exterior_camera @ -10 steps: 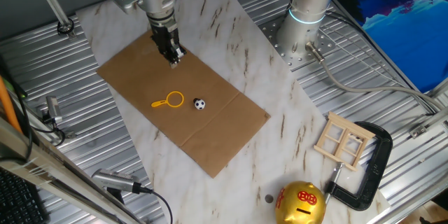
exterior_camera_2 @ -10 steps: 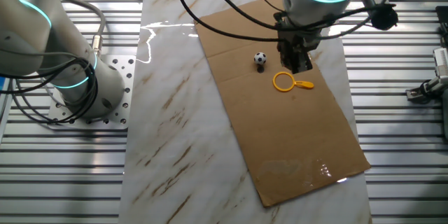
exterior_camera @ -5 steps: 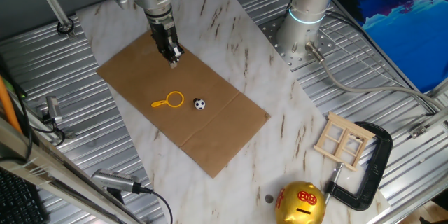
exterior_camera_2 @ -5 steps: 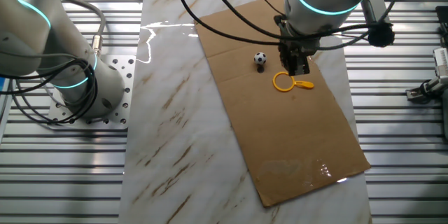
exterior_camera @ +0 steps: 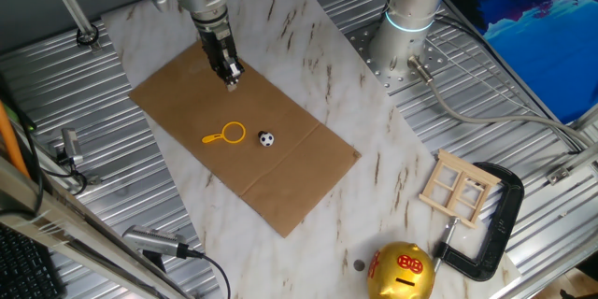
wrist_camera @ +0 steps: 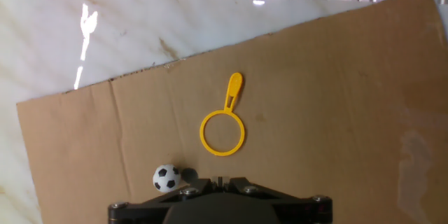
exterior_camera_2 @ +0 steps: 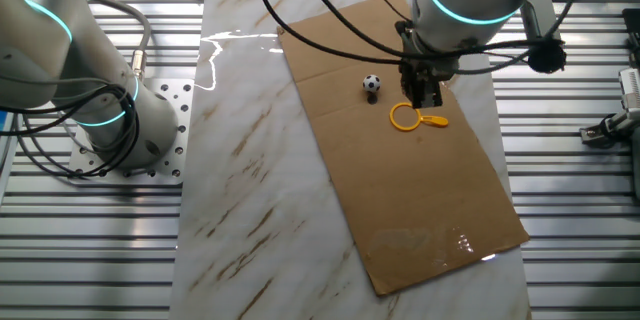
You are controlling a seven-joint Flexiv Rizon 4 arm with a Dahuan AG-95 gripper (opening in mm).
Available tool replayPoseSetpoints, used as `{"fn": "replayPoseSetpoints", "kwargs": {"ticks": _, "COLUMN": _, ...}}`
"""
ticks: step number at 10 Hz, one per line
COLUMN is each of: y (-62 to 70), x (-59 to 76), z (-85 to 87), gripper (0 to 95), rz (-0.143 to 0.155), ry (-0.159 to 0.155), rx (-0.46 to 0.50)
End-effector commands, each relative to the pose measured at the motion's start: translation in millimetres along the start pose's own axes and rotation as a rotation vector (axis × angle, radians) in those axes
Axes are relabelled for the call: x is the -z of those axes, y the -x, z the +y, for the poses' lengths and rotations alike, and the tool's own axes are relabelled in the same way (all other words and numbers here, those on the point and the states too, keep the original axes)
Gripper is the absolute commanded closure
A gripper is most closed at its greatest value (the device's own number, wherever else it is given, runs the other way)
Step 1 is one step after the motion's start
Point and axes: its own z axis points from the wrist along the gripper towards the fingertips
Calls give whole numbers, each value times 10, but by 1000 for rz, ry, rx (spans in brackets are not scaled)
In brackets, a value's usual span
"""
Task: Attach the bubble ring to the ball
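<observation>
Can't really see my own gripper [wrist_camera: 219,179] in the hand view, the bottom edge chops it off and my fingertips don't show. From the fixed views I can tell my jaws are closed.

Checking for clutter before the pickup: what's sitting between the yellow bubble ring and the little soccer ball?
Nothing. In the hand view, only bare cardboard separates the bubble ring from the ball; they lie close but apart.

Marble table [exterior_camera: 374,163] carries cardboard sheet [exterior_camera: 280,163], gold figure [exterior_camera: 402,274], wooden frame [exterior_camera: 458,188].
</observation>
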Motion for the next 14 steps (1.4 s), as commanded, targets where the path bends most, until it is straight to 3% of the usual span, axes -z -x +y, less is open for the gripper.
{"fn": "replayPoseSetpoints", "kwargs": {"ticks": 1, "y": -6, "x": 1, "z": -4, "gripper": 950, "rz": 26, "ry": 1, "rx": -3}}
{"fn": "replayPoseSetpoints", "kwargs": {"ticks": 6, "y": 8, "x": -11, "z": -1, "gripper": 950, "rz": 31, "ry": -2, "rx": -25}}
{"fn": "replayPoseSetpoints", "kwargs": {"ticks": 8, "y": 61, "x": -88, "z": -26, "gripper": 950, "rz": 30, "ry": -3, "rx": -22}}
{"fn": "replayPoseSetpoints", "kwargs": {"ticks": 10, "y": 176, "x": -214, "z": -60, "gripper": 950, "rz": 26, "ry": 3, "rx": -25}}
{"fn": "replayPoseSetpoints", "kwargs": {"ticks": 14, "y": 528, "x": -426, "z": -166, "gripper": 950, "rz": 30, "ry": 4, "rx": -22}}
